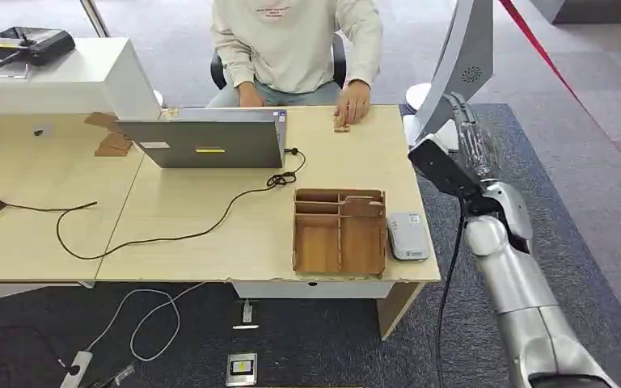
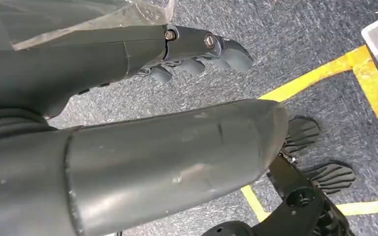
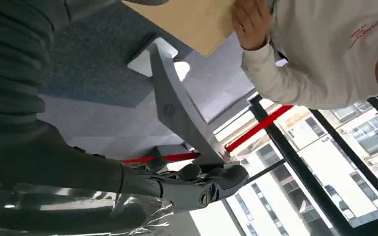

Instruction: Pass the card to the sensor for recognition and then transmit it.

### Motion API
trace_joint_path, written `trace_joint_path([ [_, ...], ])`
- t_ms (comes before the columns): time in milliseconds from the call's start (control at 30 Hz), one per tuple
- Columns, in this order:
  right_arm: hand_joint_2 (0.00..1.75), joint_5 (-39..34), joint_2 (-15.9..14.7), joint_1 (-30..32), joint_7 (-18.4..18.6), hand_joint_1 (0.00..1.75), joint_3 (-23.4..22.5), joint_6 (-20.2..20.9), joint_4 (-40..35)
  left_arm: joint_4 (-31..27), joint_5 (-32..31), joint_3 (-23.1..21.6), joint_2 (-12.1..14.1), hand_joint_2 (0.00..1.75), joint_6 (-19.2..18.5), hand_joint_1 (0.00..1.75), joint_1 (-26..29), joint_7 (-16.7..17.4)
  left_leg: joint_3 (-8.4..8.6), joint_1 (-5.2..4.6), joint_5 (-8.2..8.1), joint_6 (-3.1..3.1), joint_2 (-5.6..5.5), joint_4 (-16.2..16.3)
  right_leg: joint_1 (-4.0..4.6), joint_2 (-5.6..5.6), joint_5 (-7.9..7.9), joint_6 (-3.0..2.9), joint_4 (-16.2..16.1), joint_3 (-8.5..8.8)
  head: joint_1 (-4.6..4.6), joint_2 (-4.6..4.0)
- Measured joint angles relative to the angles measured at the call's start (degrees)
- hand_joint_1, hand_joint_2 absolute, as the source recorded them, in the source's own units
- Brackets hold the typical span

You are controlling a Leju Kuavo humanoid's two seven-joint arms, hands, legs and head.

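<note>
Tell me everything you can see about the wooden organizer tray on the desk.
The wooden organizer tray looks like thin brown plywood or cardboard, roughly square, lying flat near the front right corner of the desk. Dividers split it into narrow slots along the far side and two larger bays nearer the robot. A small brown piece sits in a far slot. A grey card reader lies right beside it.

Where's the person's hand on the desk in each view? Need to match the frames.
Head view: person's hand rests on the desk's far edge, upper middle.
Left wrist view: not in it; carpet and yellow floor tape.
Right wrist view: top, right of centre, at the desk corner.
Shared landmark: the grey leaning stand.
</note>
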Motion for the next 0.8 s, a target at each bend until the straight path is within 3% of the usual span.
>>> trace_joint_path([
  [500,1.75,4.65,0.26,9.31,1.01,0.0,-0.31,5.73,-12.55,0.0,-1.22,-0.11,0.0,0.0,-0.94,0.0,-1.21,0.5,0.01,0.0,0.0,0.0,0.0,0.0,0.0,0.0,0.0,-0.01,0.0,0.01,0.0,0.0],
  [800,1.75,8.5,4.18,11.3,0.94,0.0,1.38,4.7,-12.29,0.0,-0.85,-0.11,-0.22,0.0,-1.01,0.0,-1.95,1.36,-0.02,0.01,0.0,0.0,0.03,-0.04,0.01,0.0,-0.01,-0.02,0.0,0.0,0.02,0.0],
])
